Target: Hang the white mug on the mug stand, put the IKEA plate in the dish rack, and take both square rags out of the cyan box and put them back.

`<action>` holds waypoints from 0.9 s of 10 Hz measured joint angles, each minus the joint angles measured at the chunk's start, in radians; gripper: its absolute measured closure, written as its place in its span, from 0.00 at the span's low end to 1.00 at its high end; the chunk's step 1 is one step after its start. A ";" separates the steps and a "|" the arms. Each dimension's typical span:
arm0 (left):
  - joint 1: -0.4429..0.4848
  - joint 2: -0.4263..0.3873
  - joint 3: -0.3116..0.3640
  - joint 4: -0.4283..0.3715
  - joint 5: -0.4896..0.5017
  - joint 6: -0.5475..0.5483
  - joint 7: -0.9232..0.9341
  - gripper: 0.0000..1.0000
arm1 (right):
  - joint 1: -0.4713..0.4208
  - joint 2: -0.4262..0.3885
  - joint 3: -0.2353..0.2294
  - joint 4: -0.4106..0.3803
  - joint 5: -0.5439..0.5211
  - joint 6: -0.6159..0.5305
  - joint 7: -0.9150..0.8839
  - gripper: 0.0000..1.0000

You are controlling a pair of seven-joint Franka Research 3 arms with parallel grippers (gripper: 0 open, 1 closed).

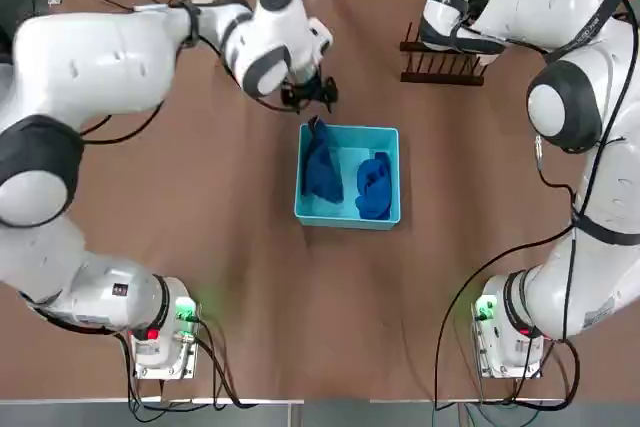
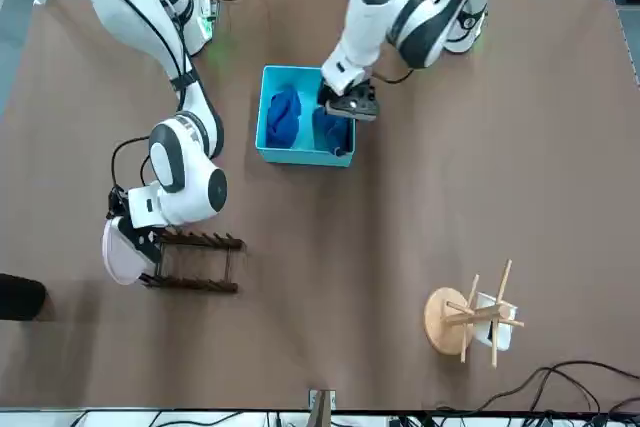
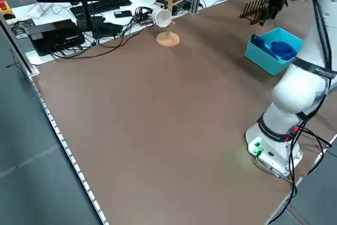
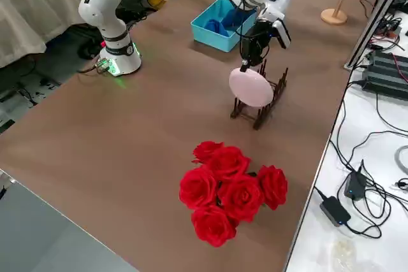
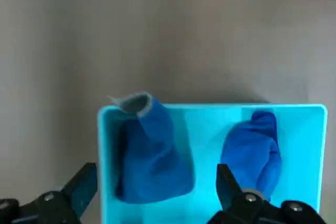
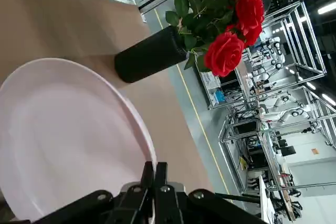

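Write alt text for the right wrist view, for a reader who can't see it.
The right gripper pinches a pale pink plate by its rim, above a brown table. Beyond the plate, a black vase of red roses tips across the picture, with a room of metal frames behind.

On the bench [image 1: 250,307] there is one cyan box [image 1: 350,137], below the left jaws, and in it are two blue rags [image 1: 321,169]. Between the right jaws there is one pale pink plate [image 6: 73,140]; near these jaws is one dish rack [image 2: 200,285]. Well apart from both jaws are one mug stand [image 2: 440,322] with one white mug [image 2: 498,332], and one black vase [image 6: 149,53] with six visible red roses [image 4: 241,197].
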State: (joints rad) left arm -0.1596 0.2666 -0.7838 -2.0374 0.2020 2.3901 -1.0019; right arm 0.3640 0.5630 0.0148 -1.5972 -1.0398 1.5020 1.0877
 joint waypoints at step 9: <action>-0.159 0.297 0.120 0.082 0.238 0.005 -0.156 0.04 | 0.000 0.044 -0.004 0.004 -0.007 0.013 0.024 0.95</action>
State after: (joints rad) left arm -0.3185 0.5632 -0.6634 -1.9557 0.4396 2.3952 -1.1580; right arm 0.3638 0.6066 0.0111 -1.5932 -1.0468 1.5153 1.1114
